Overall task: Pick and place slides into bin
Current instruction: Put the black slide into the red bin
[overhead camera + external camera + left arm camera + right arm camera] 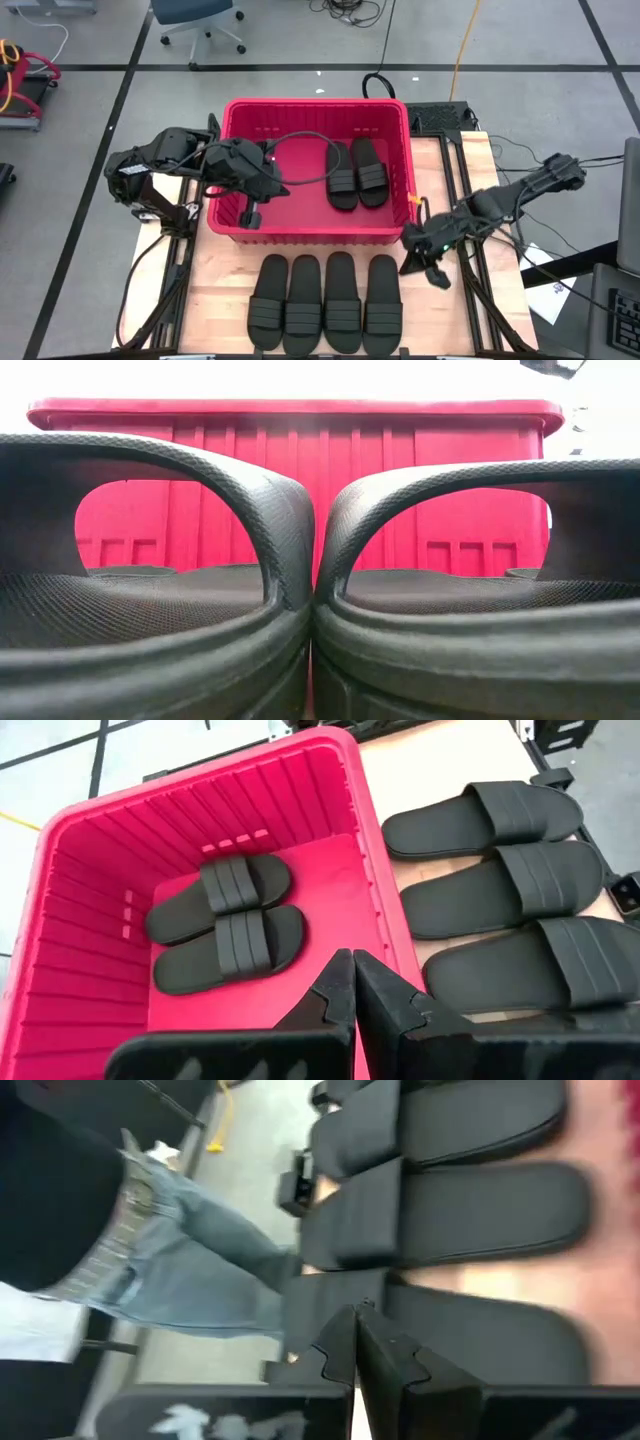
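The red bin (300, 104) stands at the table's far middle. Two black slides (356, 172) lie flat side by side on its floor at the right, and show in the left wrist view (225, 920). Several more slides (325, 300) lie in a row on the table in front of the bin, soles down; they also show in the low view (160, 560) and the right wrist view (470, 1200). My left gripper (250, 214) is shut and empty over the bin's left part. My right gripper (420, 265) is shut and empty by the bin's near right corner, right of the row.
A black cable (310, 150) from my left arm loops over the bin. The bin wall (300, 480) rises just behind the row of slides. A person in jeans (200, 1260) stands beyond the table's near edge. Bare wood (225, 270) lies left of the row.
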